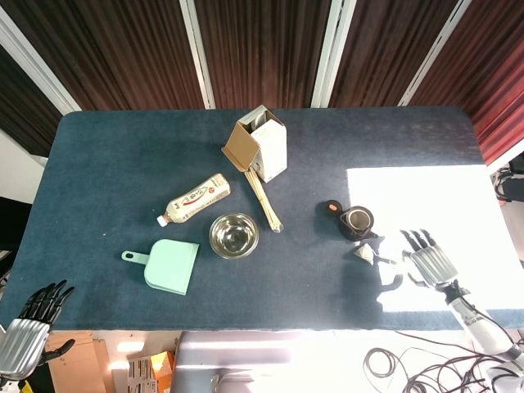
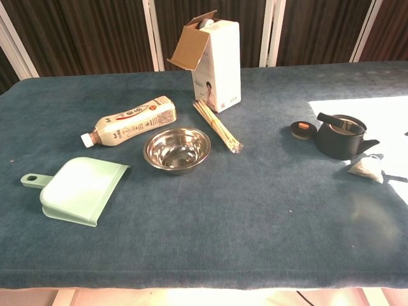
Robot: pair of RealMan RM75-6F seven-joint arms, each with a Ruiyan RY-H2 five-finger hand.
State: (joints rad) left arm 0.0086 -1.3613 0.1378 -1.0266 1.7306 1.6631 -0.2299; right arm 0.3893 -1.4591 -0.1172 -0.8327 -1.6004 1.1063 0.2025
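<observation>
The right hand (image 1: 427,262) rests on the sunlit patch near the right front of the table (image 1: 123,155), fingers spread apart and holding nothing. Nearest to it is a small tea bag (image 1: 363,255), lying on the cloth just left of the fingertips and apart from them; the chest view shows the same tea bag (image 2: 367,168) just in front of the spout of the black teapot (image 2: 340,136). The teapot stands open, and its round lid (image 2: 301,129) with an orange spot lies just to its left.

The left hand (image 1: 29,327) hangs off the near left corner of the table, fingers loosely apart and empty, well apart from everything on the cloth.

Further left lie a steel bowl (image 1: 234,235), a mint-green dustpan (image 1: 168,265), a drink bottle (image 1: 195,198) on its side, a bundle of chopsticks (image 1: 264,201), and an open white carton (image 1: 260,150) standing upright at the far middle.
</observation>
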